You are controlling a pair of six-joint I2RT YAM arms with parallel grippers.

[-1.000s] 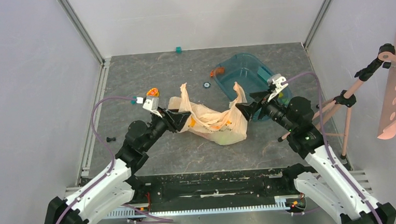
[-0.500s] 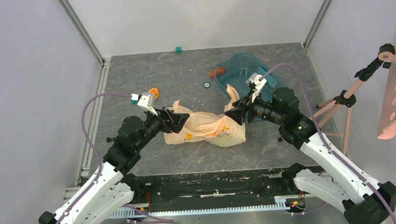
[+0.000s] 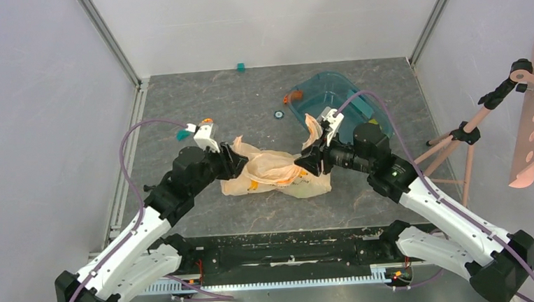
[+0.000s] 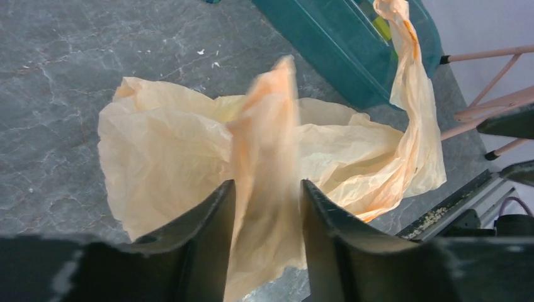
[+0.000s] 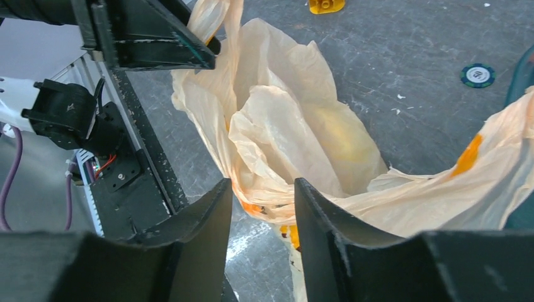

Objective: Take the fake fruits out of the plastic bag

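Grey mottled tabletop (image 3: pixel 198 99) inside white walls, seen from above. The plastic bag (image 3: pixel 276 173) lies crumpled near the middle, stretched between the two arms. We note the left gripper (image 3: pixel 240 163) at its left end and the right gripper (image 3: pixel 306 166) at its right end, both well above the tabletop. One handle loop (image 3: pixel 311 129) stands up beside the right wrist. A teal tub (image 3: pixel 330 91) sits behind the bag to the right, and a small teal block (image 3: pixel 241 67) lies by the back wall.

Left wrist view: the fingers (image 4: pixel 214 226) stand partly apart. A blurred strip of bag fills the gap between them. We cannot tell whether it is pinched or merely passing through. The rest of the bag spreads flat on the tabletop beyond.

Right wrist view: the fingers (image 5: pixel 201 226) stand partly apart, with folds of the bag showing in the gap. We cannot tell whether they grip it. One fake fruit (image 5: pixel 345 135) shows only as a yellow glow through the film, inside the bag. A round disc (image 5: pixel 477 75) lies on the tabletop beyond.
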